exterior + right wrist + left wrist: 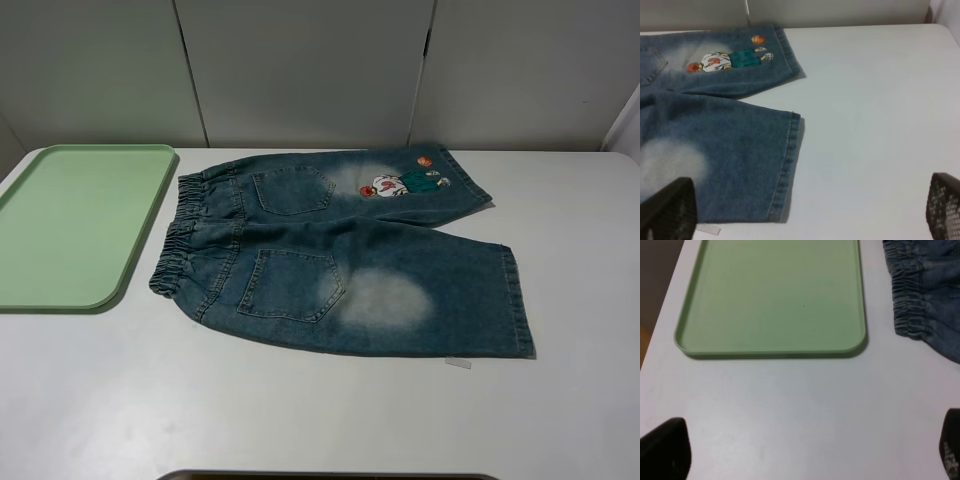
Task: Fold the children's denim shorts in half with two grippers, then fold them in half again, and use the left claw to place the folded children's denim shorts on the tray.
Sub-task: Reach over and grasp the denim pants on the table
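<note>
The children's denim shorts (pixel 340 250) lie spread flat in the middle of the white table, elastic waistband toward the tray, both legs pointing right. Two back pockets face up and a cartoon patch (pixel 405 184) is on the far leg. The pale-green tray (pixel 80 225) rests empty at the left. Neither arm shows in the high view. In the left wrist view, my left gripper (pixel 807 450) is open over bare table, short of the tray (pixel 775 295) and waistband (pixel 910 305). My right gripper (pixel 805 210) is open by the near leg's hem (pixel 787 165), holding nothing.
A small white tag (pixel 457 363) pokes out from under the near leg's near edge. Grey wall panels (pixel 300 70) stand behind the table's far edge. A dark strip (pixel 330 476) shows at the near edge.
</note>
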